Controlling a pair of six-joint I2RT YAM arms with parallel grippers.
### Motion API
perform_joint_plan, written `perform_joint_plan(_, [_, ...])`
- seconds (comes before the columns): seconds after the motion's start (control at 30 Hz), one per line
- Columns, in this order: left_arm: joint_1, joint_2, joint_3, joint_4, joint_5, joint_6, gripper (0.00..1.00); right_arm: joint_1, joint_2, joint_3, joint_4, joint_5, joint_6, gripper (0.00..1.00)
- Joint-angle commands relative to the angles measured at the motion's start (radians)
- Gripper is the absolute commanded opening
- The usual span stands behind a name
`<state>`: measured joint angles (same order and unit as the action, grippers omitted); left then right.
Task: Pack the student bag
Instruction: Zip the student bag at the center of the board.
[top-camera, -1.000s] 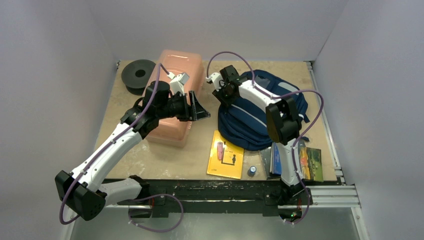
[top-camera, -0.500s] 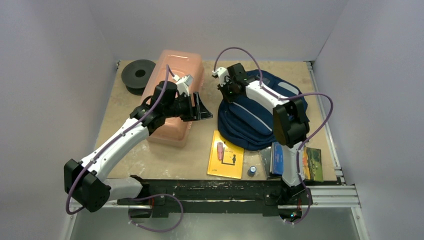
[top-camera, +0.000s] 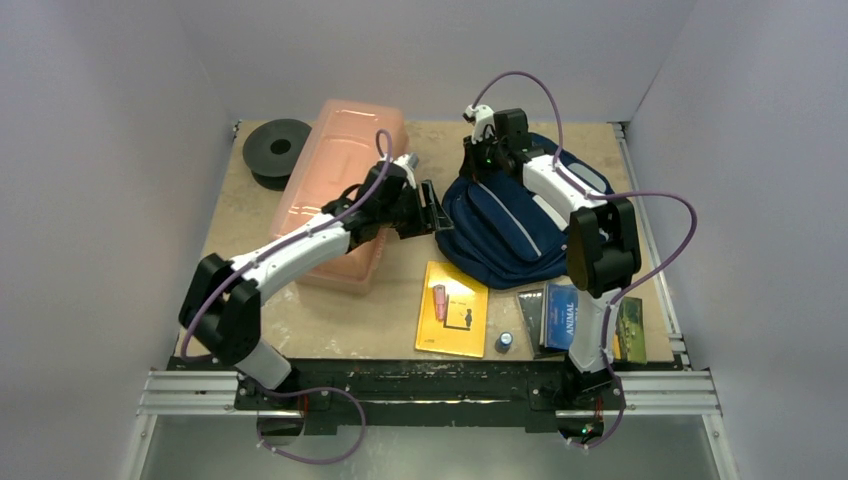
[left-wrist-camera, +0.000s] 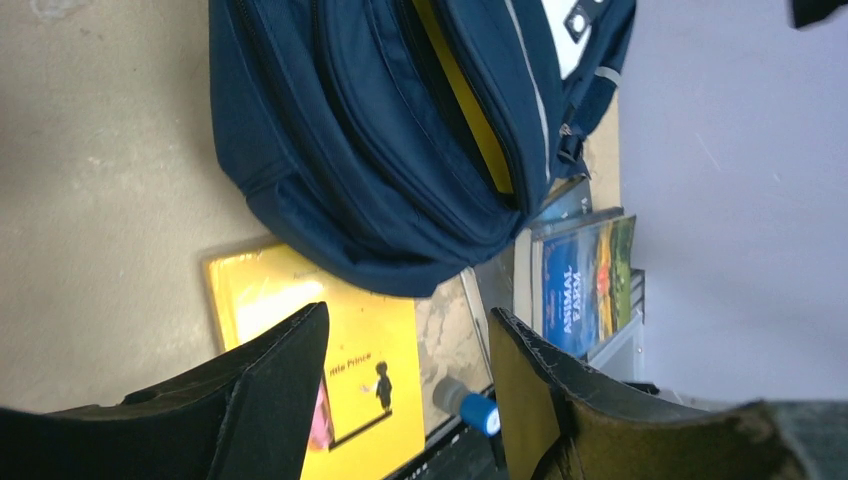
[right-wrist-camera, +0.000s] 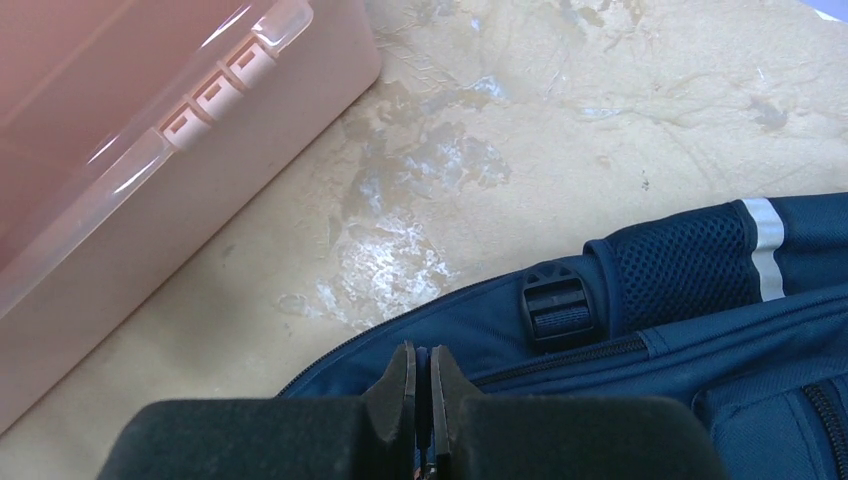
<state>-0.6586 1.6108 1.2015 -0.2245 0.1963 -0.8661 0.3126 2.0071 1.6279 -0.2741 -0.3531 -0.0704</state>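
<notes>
Student bag (top-camera: 510, 225) lying towards the far right corner of the bench (top-camera: 330, 325), pockets facing up. Right gripper (right-wrist-camera: 421, 365): fingers pressed together at the bag's far edge; whether they pinch any fabric cannot be told. Left gripper (left-wrist-camera: 408, 325): fingers parted, holding nothing, poised between the bag's left side and the pink box (top-camera: 335, 190).

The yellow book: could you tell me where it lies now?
In the top view, the yellow book lies flat near the front edge of the table, just in front of the student bag, with a blue-capped cylinder to its right.
</notes>
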Motion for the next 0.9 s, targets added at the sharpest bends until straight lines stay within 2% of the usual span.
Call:
perform_joint_plan(0.0, [-0.01, 0.117, 0.123, 0.062, -0.058, -0.01, 0.48, 0.001, -0.058, 0.046, 0.09, -0.054, 0.027, 0.0])
perform_joint_plan(0.07, [-0.015, 0.162, 0.18, -0.002, -0.073, 0.015, 0.45, -0.001, -0.066, 0.048, 0.081, -0.044, 0.022, 0.0])
perform_joint_plan(0.17, [-0.029, 0.177, 0.186, -0.025, -0.134, 0.02, 0.45, -0.002, -0.091, 0.034, 0.089, -0.016, 0.027, 0.0])
perform_joint_plan(0.27, [-0.033, 0.19, 0.191, -0.078, -0.171, -0.019, 0.49, -0.004, -0.103, 0.022, 0.102, -0.02, 0.035, 0.0])
perform_joint_plan(0.33, [-0.044, 0.188, 0.182, -0.09, -0.191, -0.043, 0.56, -0.004, -0.102, 0.022, 0.104, -0.024, 0.037, 0.0])
perform_joint_plan(0.43, [-0.051, 0.211, 0.16, -0.051, -0.168, -0.086, 0.58, -0.004, -0.099, 0.024, 0.106, -0.036, 0.038, 0.0])
perform_joint_plan(0.53, [-0.05, 0.268, 0.215, -0.071, -0.137, -0.084, 0.58, -0.005, -0.099, 0.019, 0.101, -0.032, 0.025, 0.0])
perform_joint_plan(0.67, [-0.05, 0.294, 0.234, -0.045, -0.152, -0.063, 0.44, -0.004, -0.132, -0.036, 0.155, -0.048, 0.004, 0.0])
perform_joint_plan(0.77, [-0.05, 0.294, 0.251, -0.036, -0.182, -0.026, 0.22, -0.004, -0.144, -0.066, 0.192, -0.179, -0.05, 0.0])
perform_joint_plan(0.83, [-0.049, 0.287, 0.254, -0.019, -0.193, -0.003, 0.01, -0.002, -0.17, -0.139, 0.285, -0.322, -0.075, 0.0])
perform_joint_plan(0.87, [-0.049, 0.279, 0.25, -0.005, -0.193, 0.005, 0.0, 0.002, -0.187, -0.184, 0.337, -0.38, -0.081, 0.0])
